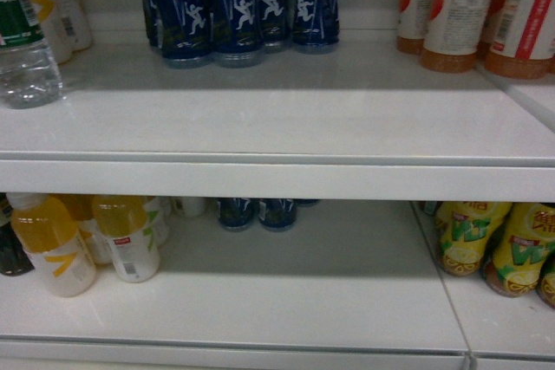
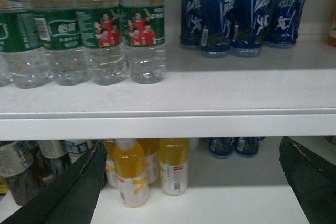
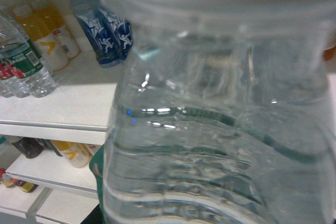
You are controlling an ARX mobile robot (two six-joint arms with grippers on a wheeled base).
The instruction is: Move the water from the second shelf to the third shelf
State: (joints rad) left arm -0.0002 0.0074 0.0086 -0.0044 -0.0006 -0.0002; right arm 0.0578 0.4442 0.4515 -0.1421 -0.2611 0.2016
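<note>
On the water bottles (image 2: 102,35) ahead of my left wrist, the green labels carry white Chinese characters, too blurred for me to read, beside red-shirted figures and a barcode. The blue bottles (image 1: 238,6) show white running figures, no legible words. The orange bottles (image 1: 473,10) bear small print I cannot make out. The yellow-green bottles (image 1: 473,236) show large lettering, unreadable.

The left claw (image 2: 194,182) has two broad, matte black fingers (image 2: 73,192) with worn, rough-looking edges.
</note>
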